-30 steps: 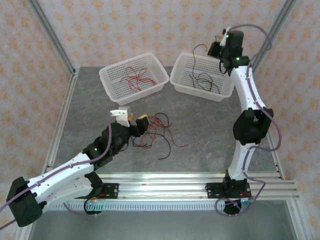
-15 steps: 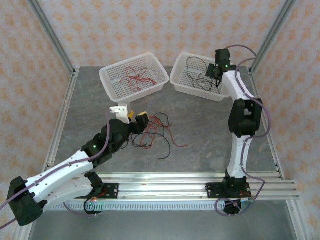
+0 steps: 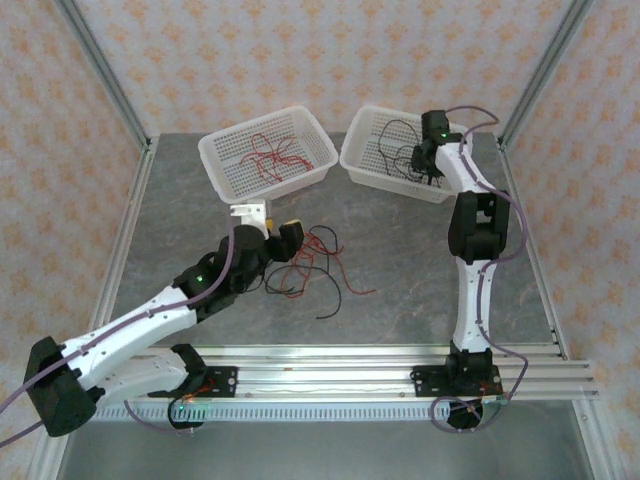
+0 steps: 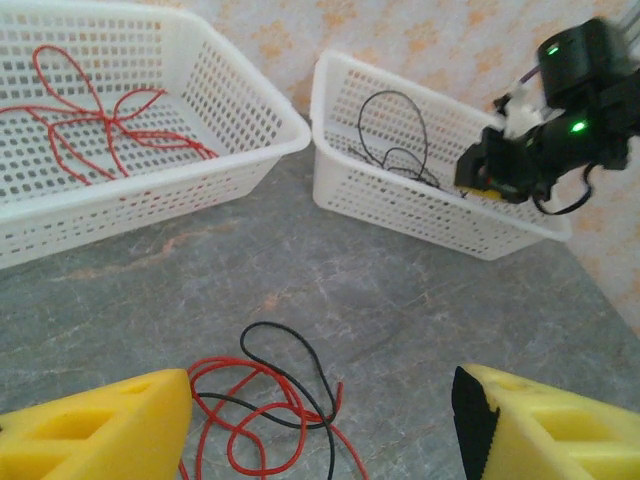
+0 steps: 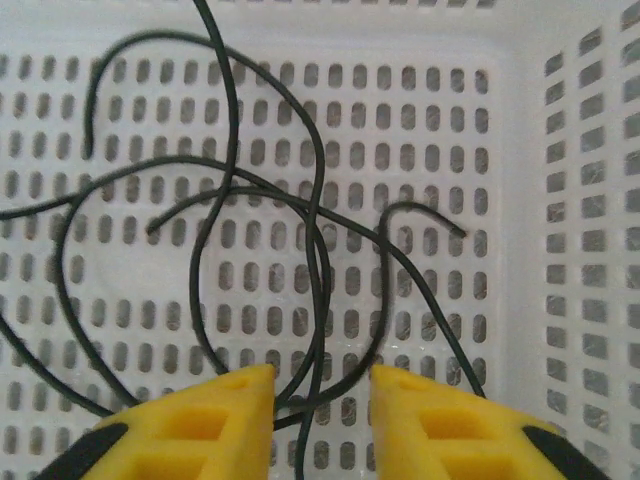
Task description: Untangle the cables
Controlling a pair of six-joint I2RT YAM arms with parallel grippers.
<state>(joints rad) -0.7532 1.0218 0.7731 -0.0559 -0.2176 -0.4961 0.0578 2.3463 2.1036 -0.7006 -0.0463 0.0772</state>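
On worktop (image 3: 400,270), one red-and-black cable tangle (image 3: 308,266) sprawled sideways under wide-spread left end effector (image 4: 322,400), two baskets (image 3: 208,150) (image 3: 352,135), perhaps three red strands (image 3: 268,152) in one, black loops (image 5: 322,260) beneath parted right end effector (image 5: 322,385).

Left arm (image 3: 140,320) reaches high from the near-left corner toward the middle, and the left gripper (image 4: 322,400) sits level with its yellow fingers spread wide! Right arm (image 3: 478,230) stands tall on the right, folding left at the far end. The right gripper (image 5: 320,385) points down at a slant, fingers a narrow gap apart.
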